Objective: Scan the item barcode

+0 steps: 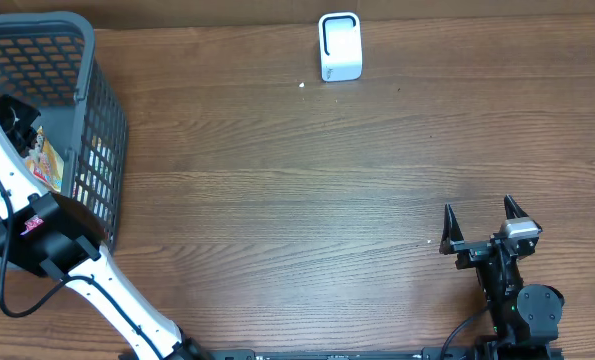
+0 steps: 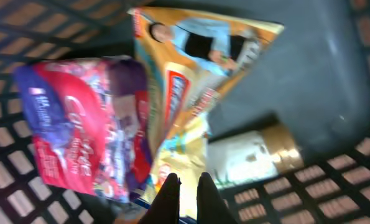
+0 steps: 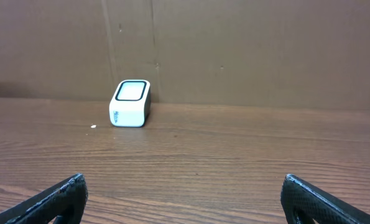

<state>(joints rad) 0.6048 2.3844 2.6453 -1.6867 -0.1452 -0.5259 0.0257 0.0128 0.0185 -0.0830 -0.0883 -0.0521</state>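
Because the yellow snack bag [image 2: 194, 99] in the basket [image 1: 102, 130] looks light, crinkly and slippery, its flat lower edge suits the left gripper [image 2: 186, 190], jaws pressed together there, while the right gripper [image 1: 477, 206] has its jaws spread.

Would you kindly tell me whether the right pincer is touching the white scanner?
Apart. The overhead view shows a wide stretch of bare table between the right pincer and the white scanner.

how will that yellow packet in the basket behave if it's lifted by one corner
The yellow packet looks thin and creased, so probably floppy and light, sagging from a corner. Its glossy film may slip from a light pinch.
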